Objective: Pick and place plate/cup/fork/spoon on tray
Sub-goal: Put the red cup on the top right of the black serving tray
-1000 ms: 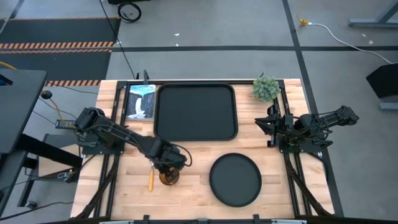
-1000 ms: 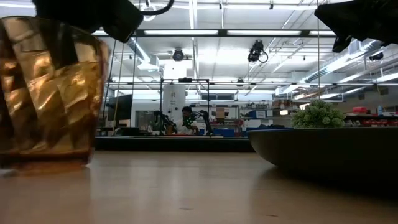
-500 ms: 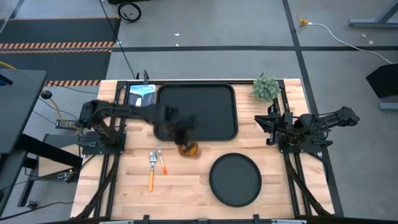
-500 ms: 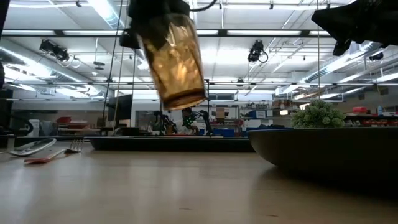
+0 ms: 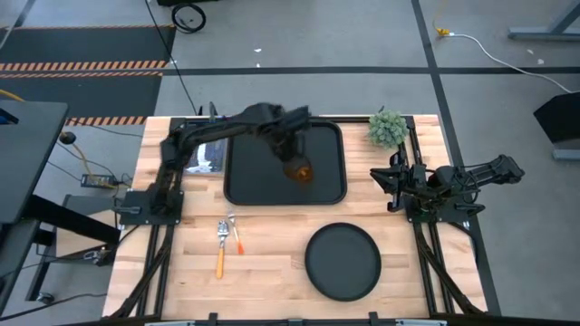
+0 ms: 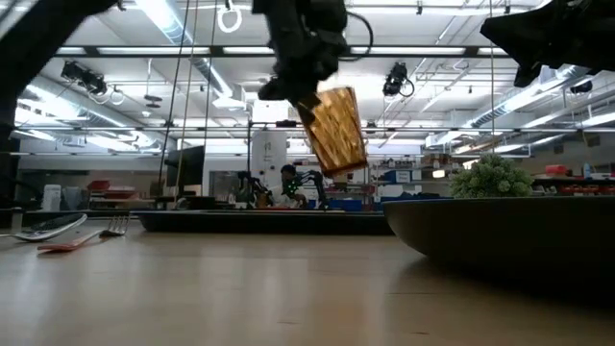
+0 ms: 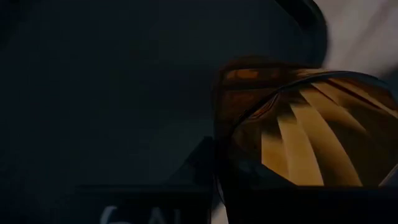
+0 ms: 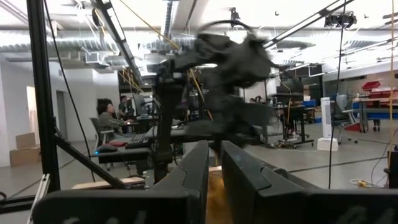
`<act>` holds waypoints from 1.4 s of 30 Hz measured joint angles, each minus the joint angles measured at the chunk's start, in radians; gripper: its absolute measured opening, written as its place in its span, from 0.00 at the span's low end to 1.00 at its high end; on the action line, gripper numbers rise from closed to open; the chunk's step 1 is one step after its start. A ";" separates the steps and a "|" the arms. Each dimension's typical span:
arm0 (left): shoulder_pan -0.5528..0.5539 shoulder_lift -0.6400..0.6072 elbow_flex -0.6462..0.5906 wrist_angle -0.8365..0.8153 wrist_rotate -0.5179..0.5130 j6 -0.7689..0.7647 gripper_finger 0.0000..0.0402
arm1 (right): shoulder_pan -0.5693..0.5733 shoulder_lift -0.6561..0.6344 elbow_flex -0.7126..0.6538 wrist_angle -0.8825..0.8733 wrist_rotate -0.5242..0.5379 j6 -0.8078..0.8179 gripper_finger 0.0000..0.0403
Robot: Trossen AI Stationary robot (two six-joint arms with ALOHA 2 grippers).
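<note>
Spoon point(image 5: 220, 249): yellow-orange handle, lying on the bare wood at the near left of the table, silver bowl pointing far. Fork point(image 5: 235, 237): reddish-orange handle, just right of the spoon and close beside it; both show low at the left edge in the low view. Left gripper point(image 5: 292, 156): arm reaching from the left mount out over the tray, fingers closed on the cup. Cup point(image 5: 298, 170): amber-brown glass, held tilted in the air above the tray's right half; clear of the tray surface in the low view point(image 6: 336, 130); shows in the right half of the left wrist view point(image 7: 298, 130). Tray point(image 5: 245, 163): black, rectangular, at the far centre of the table. Plate point(image 5: 342, 261): round, black, on the wood near and right of the tray, apart from it. Potted plant point(image 5: 388, 128): green, at the far right, just beside the tray's far right corner. Right gripper point(image 5: 391, 181): arm parked at the right edge of the table, fingers nearly together with a narrow gap, holding nothing.
</note>
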 joint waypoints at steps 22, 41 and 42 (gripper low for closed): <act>0.077 0.260 0.200 -0.002 -0.029 0.126 0.19 | 0.000 0.000 0.000 0.009 0.003 -0.011 0.12; -0.047 0.107 0.213 -0.059 -0.160 0.462 0.40 | 0.000 0.000 0.000 0.013 0.003 0.008 0.12; -0.065 0.108 0.213 -0.097 -0.160 0.475 0.40 | 0.000 0.000 0.000 0.014 0.003 0.008 0.12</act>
